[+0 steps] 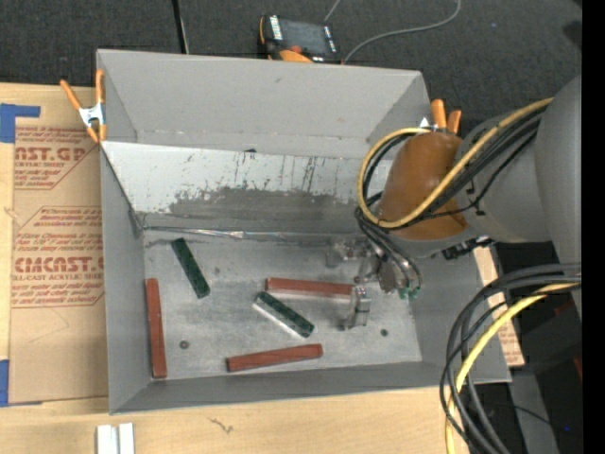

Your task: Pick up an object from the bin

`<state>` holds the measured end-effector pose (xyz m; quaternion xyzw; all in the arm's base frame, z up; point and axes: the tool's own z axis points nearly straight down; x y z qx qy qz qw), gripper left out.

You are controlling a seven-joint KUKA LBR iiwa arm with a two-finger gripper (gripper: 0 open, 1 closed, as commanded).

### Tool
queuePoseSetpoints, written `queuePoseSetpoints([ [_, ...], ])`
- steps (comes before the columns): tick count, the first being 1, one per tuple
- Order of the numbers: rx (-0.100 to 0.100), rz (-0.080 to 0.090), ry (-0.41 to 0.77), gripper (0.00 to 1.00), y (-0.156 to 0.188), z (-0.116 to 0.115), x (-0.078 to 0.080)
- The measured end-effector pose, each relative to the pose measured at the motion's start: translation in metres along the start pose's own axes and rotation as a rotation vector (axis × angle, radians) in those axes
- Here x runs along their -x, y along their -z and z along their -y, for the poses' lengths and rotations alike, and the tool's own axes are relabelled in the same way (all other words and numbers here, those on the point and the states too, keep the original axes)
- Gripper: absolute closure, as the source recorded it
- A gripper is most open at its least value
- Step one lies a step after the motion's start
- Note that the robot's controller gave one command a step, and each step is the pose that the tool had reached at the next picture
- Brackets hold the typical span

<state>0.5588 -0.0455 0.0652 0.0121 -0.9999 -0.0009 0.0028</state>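
My gripper (358, 306) is low over the bin floor in the right half, under the orange wrist cover. It sits at the right end of a red-brown flat bar (307, 288) that lies crosswise in the middle of the bin; whether it touches the bar I cannot tell. Just left of and below the gripper lies a dark green bar with a silvery edge (284, 314), slanted. Along the front lies another red-brown bar (274, 357), apart from the gripper.
A dark green bar (190, 267) lies slanted at the left, and a red-brown bar (155, 327) runs along the left wall. The arm with its yellow and black cables hangs over the bin's right side.
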Motion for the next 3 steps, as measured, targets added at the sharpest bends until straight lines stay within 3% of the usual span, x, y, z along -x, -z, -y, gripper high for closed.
queuePoseSetpoints([
  [1,-0.002,0.007,-0.001,1.0,0.005,0.002,0.002],
  [2,0.0,0.017,-0.006,1.0,0.136,-0.045,0.024],
  [3,-0.002,0.01,-0.264,1.0,0.164,-0.001,0.003],
])
